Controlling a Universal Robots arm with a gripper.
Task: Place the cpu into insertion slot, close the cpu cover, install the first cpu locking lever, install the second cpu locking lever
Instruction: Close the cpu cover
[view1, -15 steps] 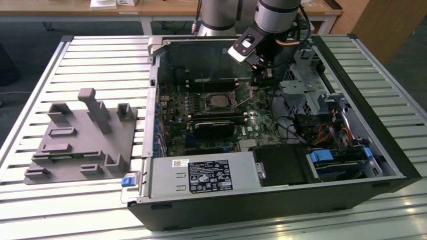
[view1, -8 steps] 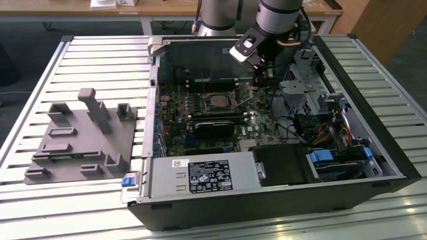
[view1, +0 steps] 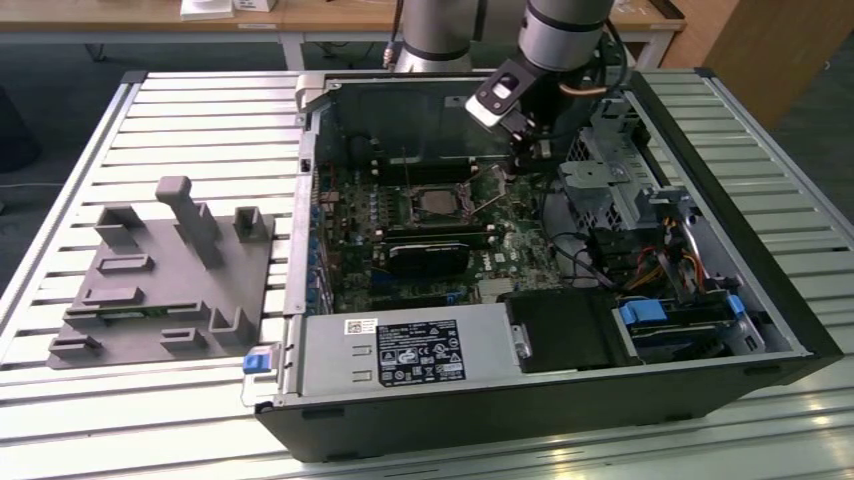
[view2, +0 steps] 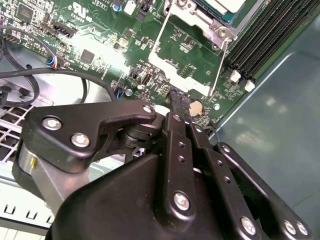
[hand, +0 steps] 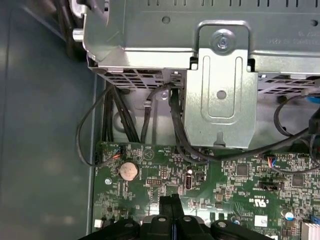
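The cpu (view1: 435, 203) lies with its dull silver top up in the insertion slot (view1: 406, 200), mid-motherboard inside the open computer case. In the second wrist view a corner of the cpu (view2: 226, 4) shows, and beside it the cpu cover (view2: 159, 37), a silver frame with green board visible through its window. A thin locking lever (view2: 220, 65) runs along that frame. My gripper (view1: 530, 168) hangs low over the board, to the exterior view's right of the slot. Its black fingers (view2: 176, 100) are shut, tips together, with nothing seen between them (hand: 170, 201).
A grey metal drive cage (hand: 220, 75) with black cables (hand: 175, 125) stands just beyond the gripper. A coin battery (hand: 127, 171) sits on the board nearby. Long black memory slots (view2: 260, 40) flank the socket. A grey fixture block (view1: 160, 270) rests on the slatted table (view1: 134, 410).
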